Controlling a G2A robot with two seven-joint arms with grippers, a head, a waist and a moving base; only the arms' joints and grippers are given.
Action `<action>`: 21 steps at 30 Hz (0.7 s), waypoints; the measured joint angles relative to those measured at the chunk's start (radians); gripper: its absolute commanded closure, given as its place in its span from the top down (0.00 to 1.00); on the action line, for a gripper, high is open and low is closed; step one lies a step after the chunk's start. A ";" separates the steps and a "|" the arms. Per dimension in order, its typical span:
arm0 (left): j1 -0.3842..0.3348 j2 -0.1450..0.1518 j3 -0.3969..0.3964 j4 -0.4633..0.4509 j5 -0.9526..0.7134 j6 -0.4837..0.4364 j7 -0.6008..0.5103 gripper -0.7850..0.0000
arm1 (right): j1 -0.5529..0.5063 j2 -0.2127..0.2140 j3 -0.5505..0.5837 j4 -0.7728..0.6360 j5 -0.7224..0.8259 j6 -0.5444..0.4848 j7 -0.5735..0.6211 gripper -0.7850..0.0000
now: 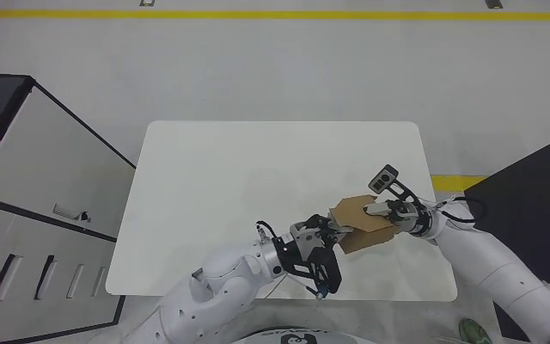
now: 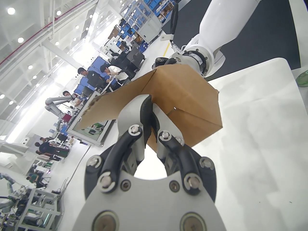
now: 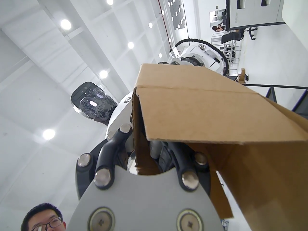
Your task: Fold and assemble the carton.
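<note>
The brown cardboard carton (image 1: 365, 225), partly squared, was over the white worktop's (image 1: 258, 172) near right. The left pincer (image 2: 150, 111) was clamped on its left flap and the right pincer (image 3: 145, 147) on its right edge. Folding would likely go best along the scored creases, with both grips kept firm.

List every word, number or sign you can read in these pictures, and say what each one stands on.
None can be read.
The carton shows plain brown faces with no print.
Background print is too small to read.

No readable text, labels or numbers
</note>
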 measured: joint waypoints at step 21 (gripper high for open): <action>-0.016 -0.002 -0.010 0.004 -0.018 0.004 -0.010 0.00 | 0.018 -0.002 -0.011 0.026 0.009 -0.016 0.000 0.00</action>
